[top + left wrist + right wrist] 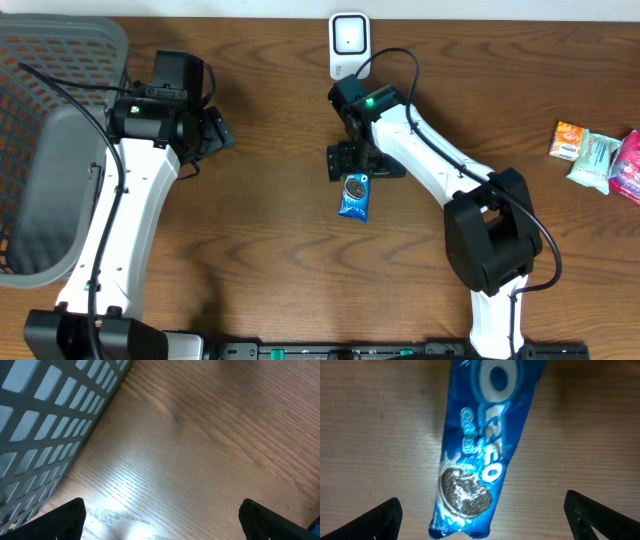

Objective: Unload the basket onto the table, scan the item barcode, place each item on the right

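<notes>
Where sight is cut short: the Oreo packet (480, 445) runs out past the top edge of the right wrist view, so its far end is lost there. That view is also soft, and small print cannot be read.
Code: the barcode cannot be made out on the face that shows, which carries the brand name and a biscuit picture.
Overhead crop: the grey basket (100, 35) is cut by the left edge and the pink packet (628, 165) by the right edge.
Reader: the white scanner (347, 40) stands at top centre of the overhead view, its lower edge partly behind the right arm's cable and wrist.
Wrist views: only the tips of each pair of fingers show, at the bottom corners.
Right side: the right gripper (482, 505) has its jaws spread wide and grips nothing. The right fingers (380, 522) stand clear on either side of the packet's biscuit end. Whether the tips touch the table (270, 250) cannot be told.
Left side: the left gripper (162, 510) has its jaws spread wide and is empty. The left fingers (60, 520) hang over bare wood just beside the basket wall, which fills the upper left of that view.
Item position: the Oreo packet lies flat on the table at the centre of the overhead view, below the scanner in frame. The right gripper sits between the two, over the packet's upper end.
Other goods: an orange packet (567, 140) and a pale green packet (592, 160) lie with the pink packet at the right edge, well apart from both arms.
</notes>
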